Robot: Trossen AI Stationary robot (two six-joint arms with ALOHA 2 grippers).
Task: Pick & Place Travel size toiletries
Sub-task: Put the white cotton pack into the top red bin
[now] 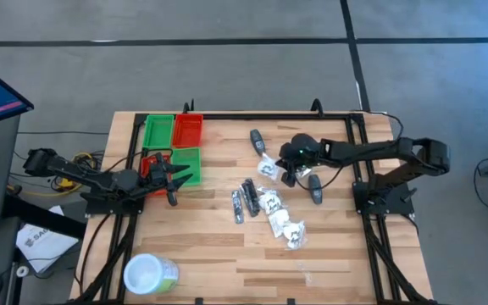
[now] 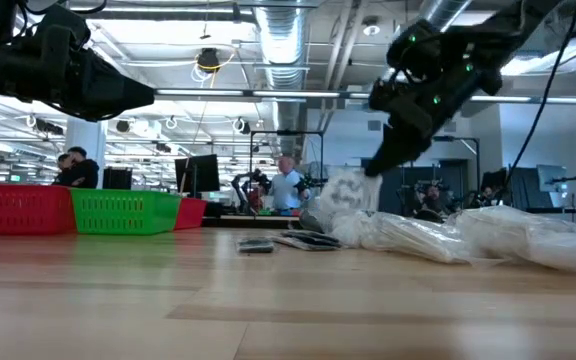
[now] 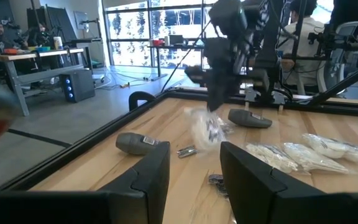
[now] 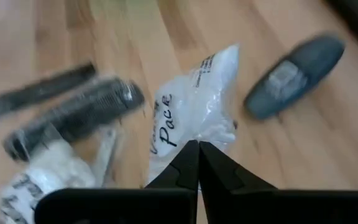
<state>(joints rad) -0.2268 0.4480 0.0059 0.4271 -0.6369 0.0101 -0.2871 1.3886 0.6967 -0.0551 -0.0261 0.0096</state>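
I see my right fingers pinched tight on a crinkly white plastic packet, lifted beside an oval grey bottle on the wooden desk.

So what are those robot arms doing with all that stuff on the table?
They are sorting little travel toiletries. The right end effector is pinched shut on a white plastic packet, which hangs clear of the table in the low view. Beside it lie a grey mini bottle, dark tubes and more packets. The left end effector waits, open, by the red and green bins.
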